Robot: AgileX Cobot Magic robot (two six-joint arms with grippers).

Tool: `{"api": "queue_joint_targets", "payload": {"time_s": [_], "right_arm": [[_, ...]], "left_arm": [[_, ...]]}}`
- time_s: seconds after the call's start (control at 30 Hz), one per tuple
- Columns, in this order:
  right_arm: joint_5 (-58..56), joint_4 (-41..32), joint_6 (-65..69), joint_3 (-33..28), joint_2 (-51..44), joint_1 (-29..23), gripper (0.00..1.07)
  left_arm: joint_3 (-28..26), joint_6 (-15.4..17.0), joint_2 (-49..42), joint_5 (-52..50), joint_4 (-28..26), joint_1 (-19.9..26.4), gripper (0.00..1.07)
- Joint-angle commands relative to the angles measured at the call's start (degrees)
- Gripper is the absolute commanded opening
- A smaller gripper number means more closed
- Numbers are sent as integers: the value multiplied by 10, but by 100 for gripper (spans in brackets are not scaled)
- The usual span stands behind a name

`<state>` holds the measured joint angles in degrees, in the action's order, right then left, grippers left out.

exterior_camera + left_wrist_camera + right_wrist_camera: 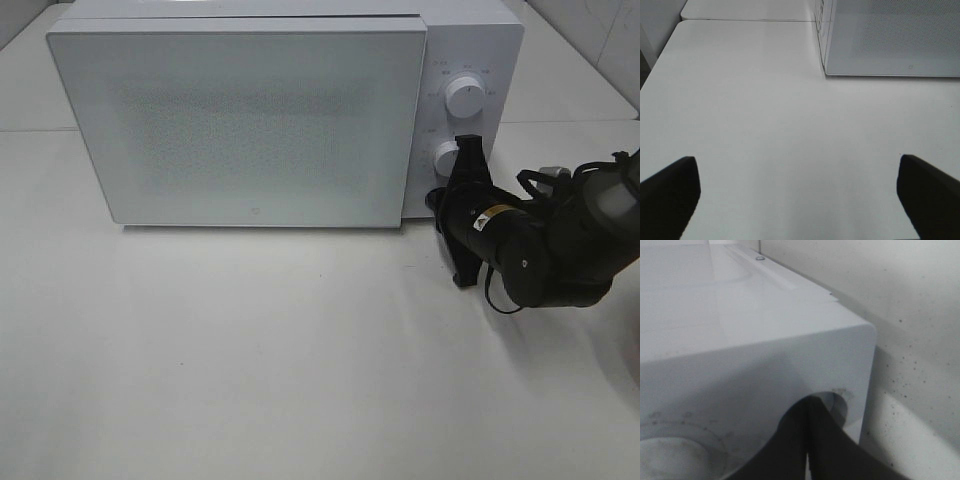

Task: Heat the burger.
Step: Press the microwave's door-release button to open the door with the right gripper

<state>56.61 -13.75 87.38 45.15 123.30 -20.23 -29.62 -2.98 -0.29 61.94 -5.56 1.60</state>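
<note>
The burger is not in view in any frame. The white microwave (240, 120) stands at the back of the table with its door shut. It also shows in the left wrist view (890, 40) and in the right wrist view (740, 330). My right gripper (433, 200) is turned on its side and shut, with nothing in it. Its tips (808, 405) are pressed to the control panel by the lower knob (447, 158). My left gripper (800, 200) is open and empty, high above the table, facing down towards bare table and the microwave's left corner.
The upper knob (464, 96) sits above the lower one on the panel. The white table (250, 350) stretches in front of the microwave. A seam between two tabletops (750, 20) runs behind it. The right arm's dark body (540, 250) lies to the right of the panel.
</note>
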Motion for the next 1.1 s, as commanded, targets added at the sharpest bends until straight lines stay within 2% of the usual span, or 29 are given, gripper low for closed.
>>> {"api": "queue_joint_targets", "payload": {"time_s": [0.03,0.27,0.8,1.1], "right_arm": [[221,-31,-29,66,-15,12,0],[221,-42,-43,88,-15,12,0],[234,-60,-55,87,-16,12,0],[212,-67,-59,61,-29,-2,0]], "left_arm": [[1,-2,-8,-7,-2,1,100],[1,-2,-8,-7,-2,1,100],[1,-2,-8,-7,-2,1,100],[1,-2,-8,-7,-2,1,100]]}}
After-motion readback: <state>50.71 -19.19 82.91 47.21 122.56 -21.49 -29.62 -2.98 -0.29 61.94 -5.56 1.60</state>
